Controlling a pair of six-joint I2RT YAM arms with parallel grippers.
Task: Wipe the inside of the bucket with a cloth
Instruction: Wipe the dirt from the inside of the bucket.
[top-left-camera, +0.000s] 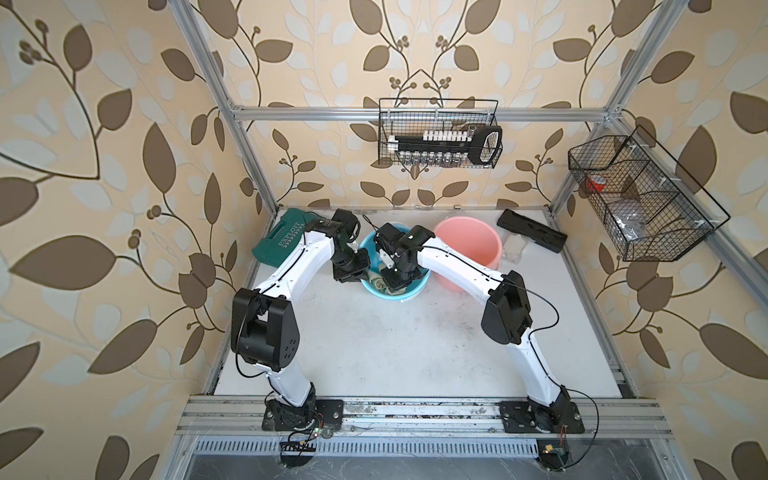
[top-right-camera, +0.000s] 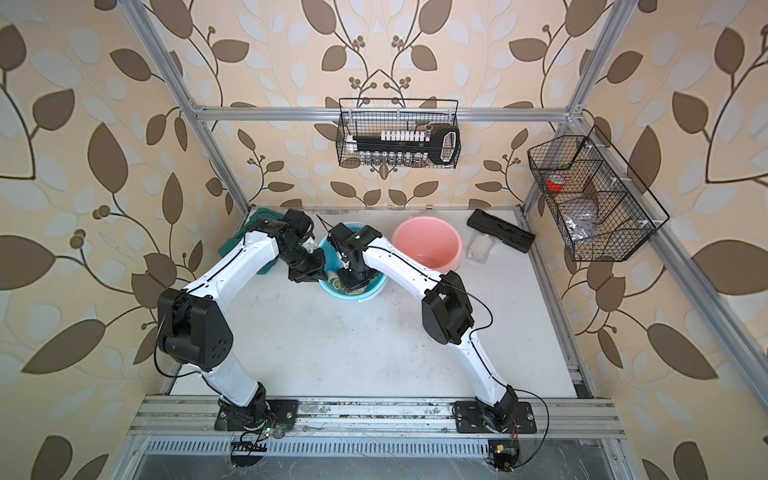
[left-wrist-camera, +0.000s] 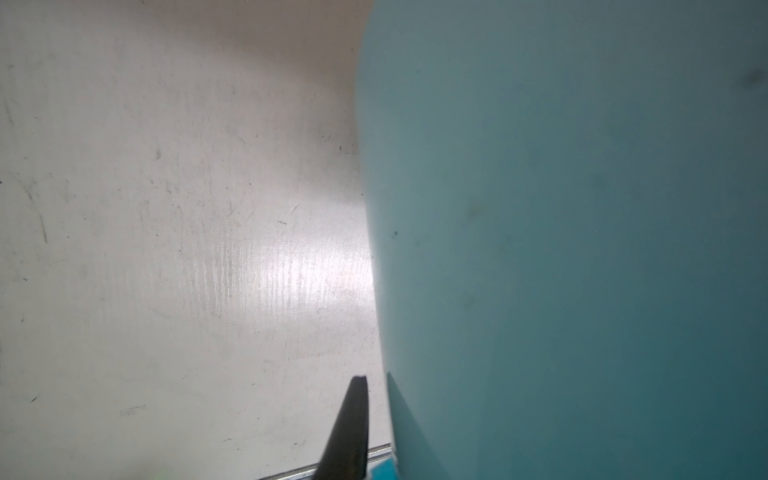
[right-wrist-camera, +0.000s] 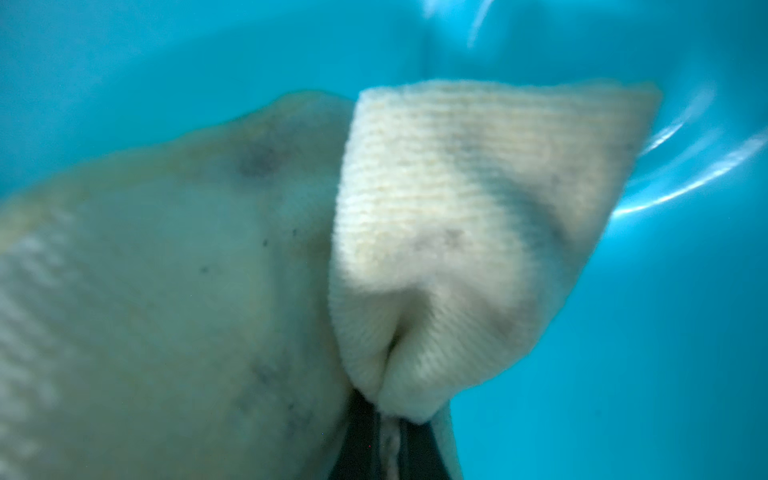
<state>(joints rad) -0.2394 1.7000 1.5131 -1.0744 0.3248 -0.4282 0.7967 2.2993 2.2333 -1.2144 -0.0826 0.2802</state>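
We see the right gripper (right-wrist-camera: 384, 419) clamped on the cloth (right-wrist-camera: 457, 208) inside the bucket (right-wrist-camera: 623, 353), the left gripper (top-left-camera: 357, 276) pinching its rim.

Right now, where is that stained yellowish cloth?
In a top view the cloth lies inside the blue bucket, just left of the pink bucket, toward the back of the table; the right gripper pinches a fold of it.

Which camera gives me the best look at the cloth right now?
Right wrist view: the cloth fills the frame inside the blue bucket, pinched by the right gripper. Both top views show only slivers between the arms. Left wrist view shows just the bucket's outside, no cloth.
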